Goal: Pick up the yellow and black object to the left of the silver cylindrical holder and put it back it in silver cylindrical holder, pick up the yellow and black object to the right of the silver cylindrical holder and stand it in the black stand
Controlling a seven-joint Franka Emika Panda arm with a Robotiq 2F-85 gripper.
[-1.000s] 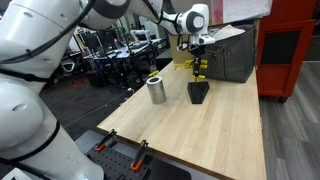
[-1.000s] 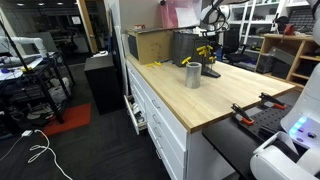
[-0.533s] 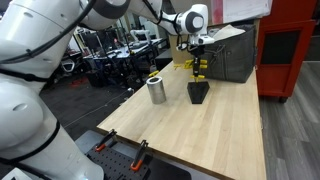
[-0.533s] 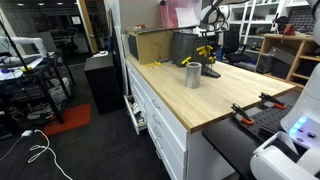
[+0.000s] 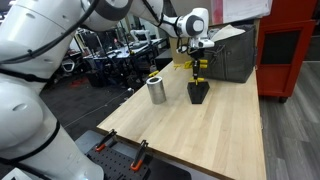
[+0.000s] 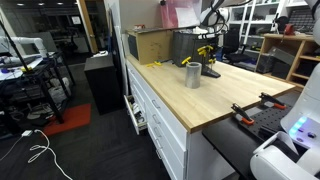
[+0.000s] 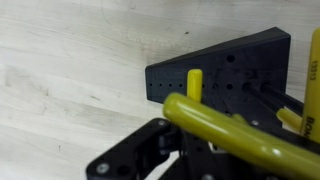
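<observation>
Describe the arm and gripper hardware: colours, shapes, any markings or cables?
The arm is glossy white, with fat rounded links and dark seams at the joints. Its last link carries a round dark face. The gripper is matt black. In the wrist view its fingers look like linkage bars with pivot holes. No markings can be made out, but black cables run along the arm.

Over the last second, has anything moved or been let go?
Nothing visibly changed. The gripper stays shut on the yellow bar-shaped tool, held upright over the black stand. The silver cup stands where it was.
</observation>
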